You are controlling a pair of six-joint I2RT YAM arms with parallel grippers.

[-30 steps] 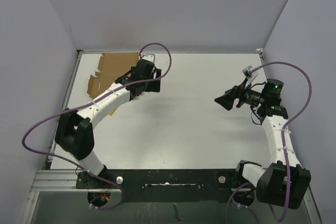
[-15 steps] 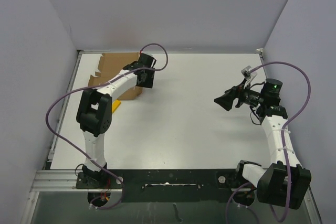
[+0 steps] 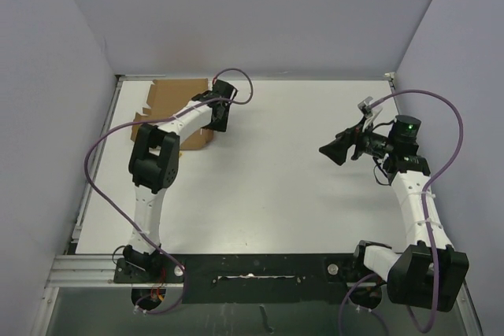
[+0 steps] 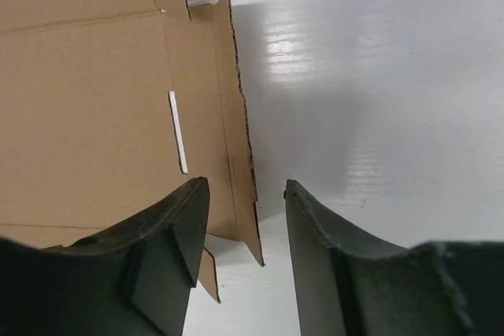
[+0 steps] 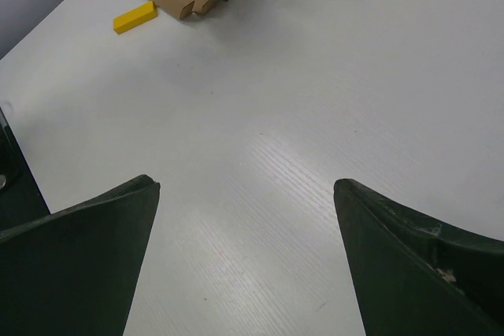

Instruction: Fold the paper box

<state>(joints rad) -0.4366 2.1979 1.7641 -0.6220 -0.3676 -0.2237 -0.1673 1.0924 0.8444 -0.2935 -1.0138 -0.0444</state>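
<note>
The box (image 3: 168, 97) lies flat and unfolded at the far left corner of the table (image 3: 268, 194), plain brown card. From above, the left arm (image 3: 183, 120) crosses it and hides its right part. The left wrist view shows creases, toothed cut edges and a thin white slit (image 4: 179, 133) near the right flap, but the frame's top and left edges cut the sheet off.

The left gripper (image 4: 246, 185) hangs over the box's right edge with its jaws partly apart and nothing pinched. One finger (image 4: 161, 245) is above the card, the other is above bare table just right of it, and the flap's edge shows in the gap between them. Whether either tip touches the card cannot be told.

Just in front of the box lies a small yellow block (image 5: 135, 17) — clear only in the right wrist view. There the box is cut off at the top edge and partly covered by the left gripper.

Well to the right of the box, the right gripper (image 5: 246, 184) hovers above the table, jaws spread wide and empty — pointing toward the box.
</note>
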